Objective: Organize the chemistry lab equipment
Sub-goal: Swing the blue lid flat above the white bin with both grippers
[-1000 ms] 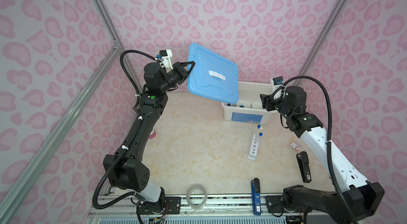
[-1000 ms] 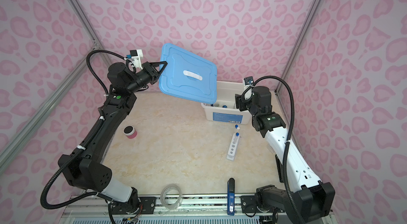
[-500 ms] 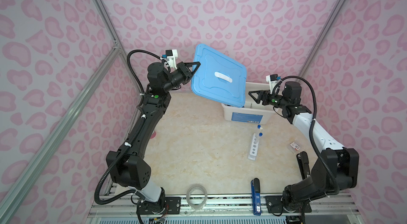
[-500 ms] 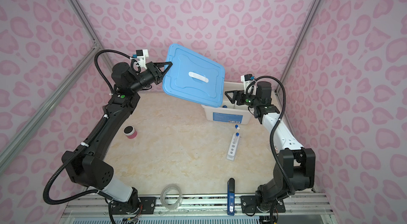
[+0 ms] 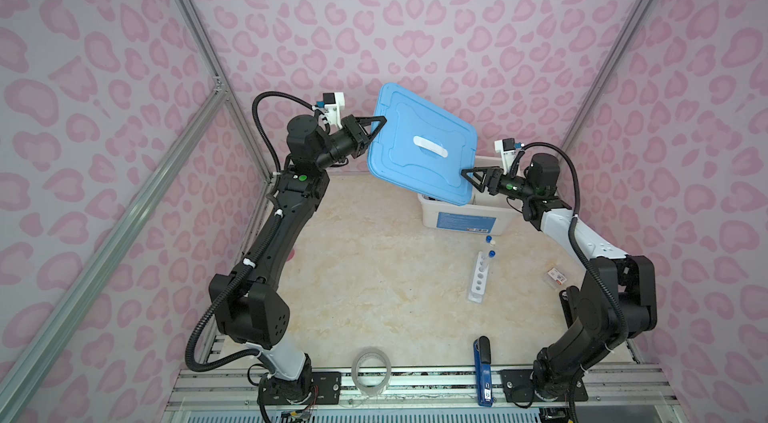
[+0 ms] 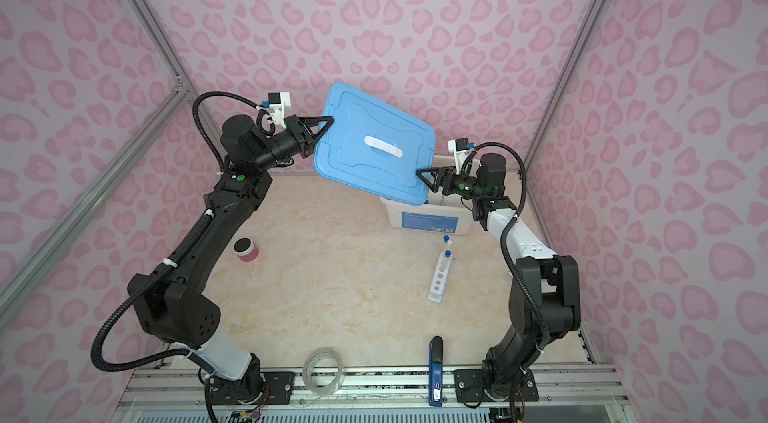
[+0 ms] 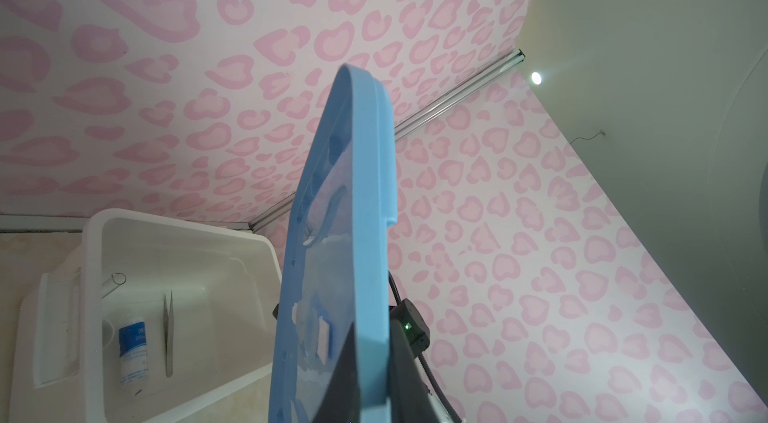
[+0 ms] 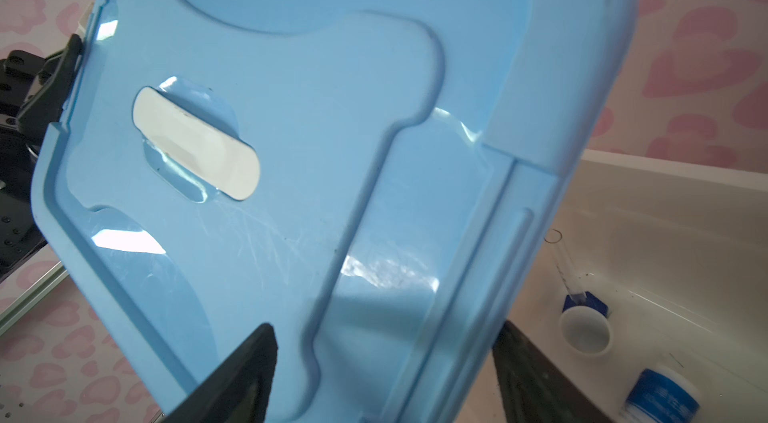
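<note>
In both top views our left pincer (image 5: 375, 128) is clenched on the rim of the blue lid (image 5: 399, 167), which hangs tilted above the white bin (image 5: 461, 220). The right pincer (image 5: 468, 180) stands released at the lid's low corner. The rack (image 5: 478, 281) and test tubes (image 5: 491, 254) sit on the counter (image 5: 374, 275), outside the bin.

From the left wrist, tweezers (image 7: 168, 333) and the bottle (image 7: 132, 352) lie inside the bin.

From the right wrist, the spread fingers (image 8: 245, 375) flank the lid's lower edge, with the dish (image 8: 586, 331) and cylinder (image 8: 564, 271) beyond. We judge the rim should sit deep between them before closing, with the lid kept off the opening.
</note>
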